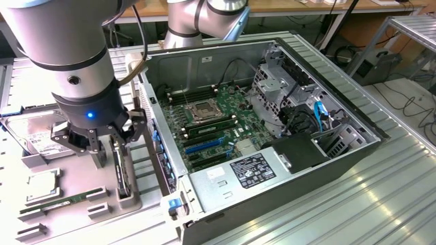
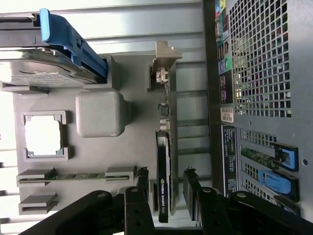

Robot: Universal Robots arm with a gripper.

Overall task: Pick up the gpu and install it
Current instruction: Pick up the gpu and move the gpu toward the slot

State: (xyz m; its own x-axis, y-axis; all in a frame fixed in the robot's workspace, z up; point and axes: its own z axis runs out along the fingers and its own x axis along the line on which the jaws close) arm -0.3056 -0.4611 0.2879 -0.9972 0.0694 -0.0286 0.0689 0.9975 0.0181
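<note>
Wrist view: open fingers straddle the gpu, on edge, lengthwise alongside the case.

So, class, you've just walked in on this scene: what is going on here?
A robot arm's gripper hangs with open jaws over the graphics card, which stands on edge in a slot of the grey parts tray. The fingers sit on either side of the card without clamping it, so it is not yet lifted. Beside the tray, the computer case lies open with its motherboard exposed.

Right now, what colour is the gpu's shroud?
Black. The gpu stands on edge in its holder and shows best in the wrist view.
</note>
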